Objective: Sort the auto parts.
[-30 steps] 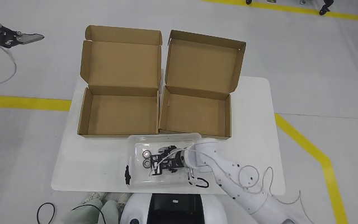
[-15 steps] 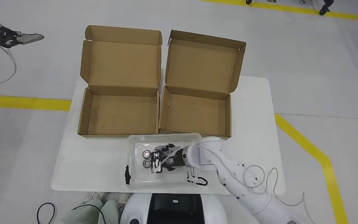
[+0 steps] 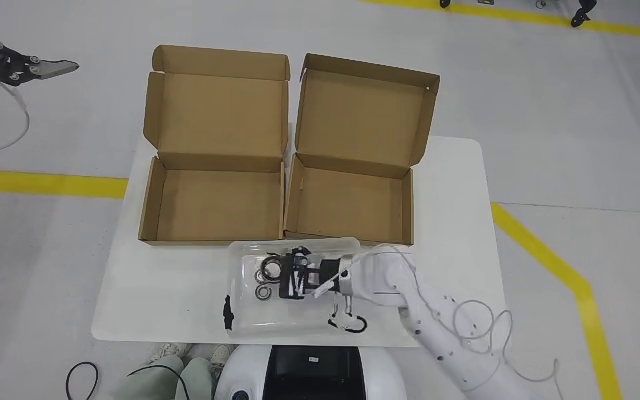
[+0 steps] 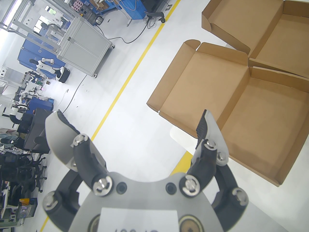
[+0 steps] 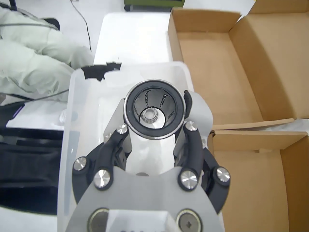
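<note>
Parts (image 3: 264, 292) lie in the clear bin (image 3: 240, 250) at the lower middle of the top view, with the right gripper (image 3: 298, 276) rising above them. The two boxes (image 3: 210, 205) above the bin are bare inside, so nothing is sorted yet. The left gripper (image 3: 40, 68) sits at the upper left edge, well apart from the table (image 3: 450, 200).

In the left wrist view, the left gripper (image 4: 132, 121) is spread wide and holds nothing, over the floor (image 4: 120, 49) near the boxes.

In the right wrist view, the right gripper (image 5: 154, 102) is clamped on a hollow metal cylinder over the bin. I judge the first pick made; carrying it to a box and sorting every other part remain.
</note>
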`<state>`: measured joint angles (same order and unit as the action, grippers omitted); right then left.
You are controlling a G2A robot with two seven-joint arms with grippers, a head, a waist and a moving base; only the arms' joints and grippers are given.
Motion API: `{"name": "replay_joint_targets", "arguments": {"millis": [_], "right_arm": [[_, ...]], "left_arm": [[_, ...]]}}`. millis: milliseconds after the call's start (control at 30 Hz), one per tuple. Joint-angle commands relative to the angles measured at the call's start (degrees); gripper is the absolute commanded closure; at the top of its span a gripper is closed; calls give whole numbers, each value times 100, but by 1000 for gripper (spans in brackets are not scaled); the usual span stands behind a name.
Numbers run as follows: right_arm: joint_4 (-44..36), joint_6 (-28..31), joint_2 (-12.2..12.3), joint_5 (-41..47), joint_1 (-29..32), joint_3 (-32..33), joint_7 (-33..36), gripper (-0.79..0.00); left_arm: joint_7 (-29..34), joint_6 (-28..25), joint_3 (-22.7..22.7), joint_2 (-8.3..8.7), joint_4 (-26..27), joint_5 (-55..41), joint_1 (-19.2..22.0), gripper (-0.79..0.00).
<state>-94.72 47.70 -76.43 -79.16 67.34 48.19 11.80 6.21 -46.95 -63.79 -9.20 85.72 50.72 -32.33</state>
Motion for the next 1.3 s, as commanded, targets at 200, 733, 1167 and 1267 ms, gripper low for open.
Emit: {"name": "replay_joint_targets", "arguments": {"millis": [200, 733, 1167, 1267], "right_arm": [[-278, -112, 52, 416, 66, 367, -1038, 0], [-484, 144, 48, 2003, -538, 1096, -2347, 0], [-939, -419, -46, 2760, -1531, 1071, -1529, 0], [-1068, -543, -68, 2917, -1739, 1072, -1366, 0]], "left_arm": [[0, 0, 0, 0, 0, 0, 0, -785], [0, 0, 0, 0, 0, 0, 0, -785], [0, 0, 0, 0, 0, 0, 0, -785], [0, 0, 0, 0, 0, 0, 0, -785]]}}
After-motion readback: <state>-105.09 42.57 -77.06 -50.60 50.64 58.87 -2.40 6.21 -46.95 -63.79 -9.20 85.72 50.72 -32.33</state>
